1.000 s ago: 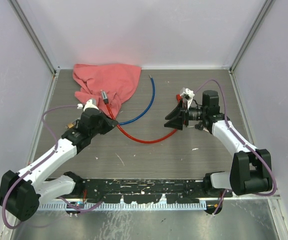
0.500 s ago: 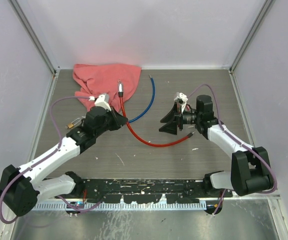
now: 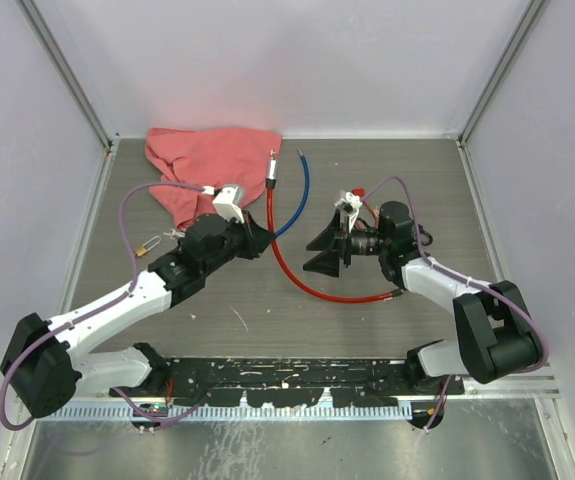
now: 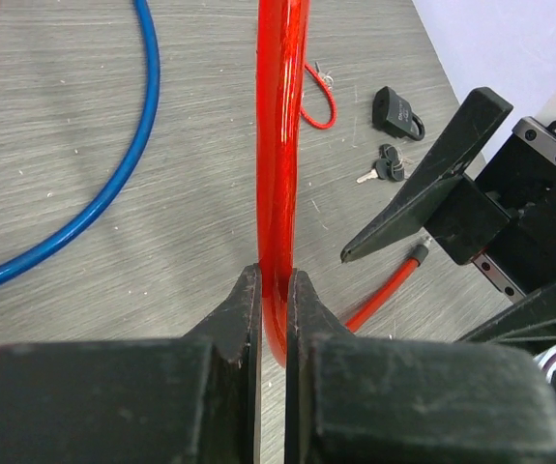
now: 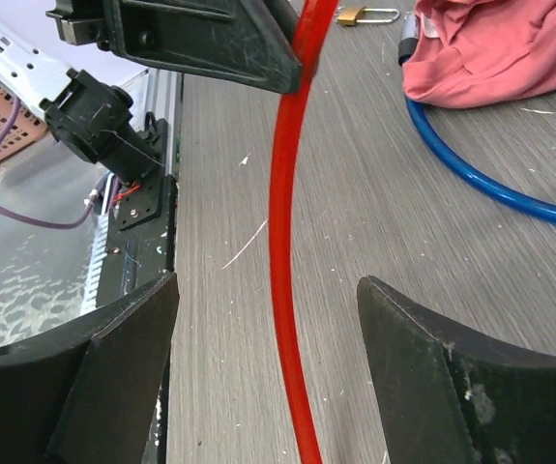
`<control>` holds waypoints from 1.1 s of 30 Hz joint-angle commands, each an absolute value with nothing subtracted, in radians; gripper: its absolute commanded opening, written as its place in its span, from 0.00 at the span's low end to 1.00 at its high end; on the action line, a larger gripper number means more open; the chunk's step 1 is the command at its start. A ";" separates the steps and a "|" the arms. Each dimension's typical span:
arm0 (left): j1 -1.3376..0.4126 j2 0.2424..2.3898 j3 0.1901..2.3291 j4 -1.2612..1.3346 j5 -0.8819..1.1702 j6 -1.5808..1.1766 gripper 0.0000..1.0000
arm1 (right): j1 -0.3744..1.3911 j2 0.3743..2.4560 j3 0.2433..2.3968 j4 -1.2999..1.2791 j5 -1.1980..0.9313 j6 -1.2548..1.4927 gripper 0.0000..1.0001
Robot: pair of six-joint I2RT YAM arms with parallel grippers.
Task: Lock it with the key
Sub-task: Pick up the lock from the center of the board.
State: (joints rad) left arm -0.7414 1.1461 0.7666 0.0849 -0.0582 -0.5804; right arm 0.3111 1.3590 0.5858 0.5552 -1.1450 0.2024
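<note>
One small set of black-headed metal keys (image 4: 386, 166) lies on the grey wood-grain table (image 4: 84, 319) just beside the black padlock (image 4: 398, 111). They look light, thin and likely slippery, so the head is the best place to pinch. The left gripper (image 4: 273, 280) is clenched on the glossy red cable (image 4: 279, 145); the right gripper (image 5: 263, 285) gapes wide, just short of the cable and holding nothing.

A robot lab cell: plain white walls (image 3: 297, 60) on metal posts (image 3: 68, 70) box in a grey counter (image 3: 267, 312). Two arms (image 3: 117, 300) are bolted to a rail (image 3: 287, 375) at 6 o'clock.
</note>
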 commanded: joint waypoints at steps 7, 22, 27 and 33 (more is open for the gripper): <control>-0.761 1.156 0.833 0.246 -0.045 -0.542 0.00 | 0.334 1.367 0.606 0.634 -1.144 0.233 0.80; -0.813 1.138 0.824 0.315 -0.081 -0.503 0.00 | 0.340 1.309 0.729 0.173 -1.281 -0.159 0.80; -0.826 1.151 0.822 0.355 -0.081 -0.490 0.00 | 0.340 1.338 0.739 0.172 -1.283 -0.153 0.80; -0.846 1.169 0.820 0.397 -0.093 -0.491 0.00 | 0.340 1.345 0.704 0.314 -1.223 -0.011 0.79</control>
